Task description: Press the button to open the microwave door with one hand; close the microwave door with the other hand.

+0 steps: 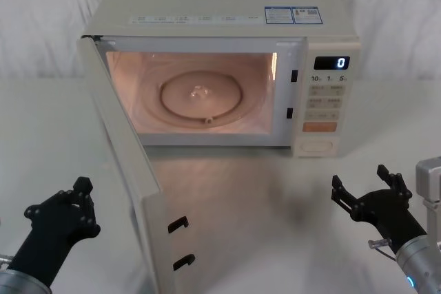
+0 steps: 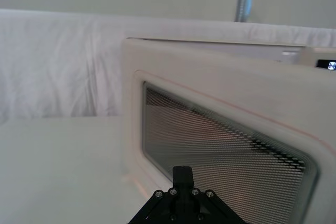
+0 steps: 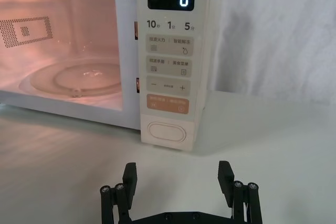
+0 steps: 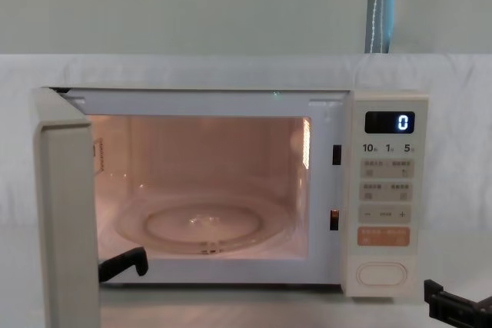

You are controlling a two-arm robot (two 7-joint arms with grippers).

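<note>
A white desk (image 1: pixel 227 239) spreads wide under soft, even light, its surface faintly glossy. Along its far edge hangs a white cloth backdrop (image 4: pixel 192 71), wrinkled and creased, running the full width. Above the cloth rises a plain pale grey-green wall (image 4: pixel 192 5). A slim metal pole (image 4: pixel 379 5) stands upright against that wall, toward the far right corner of the desk.

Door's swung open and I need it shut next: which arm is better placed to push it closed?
Left. The left gripper sits on the outer side of the open microwave door, facing its window. The right gripper, open, hangs before the button, away from the door.
</note>
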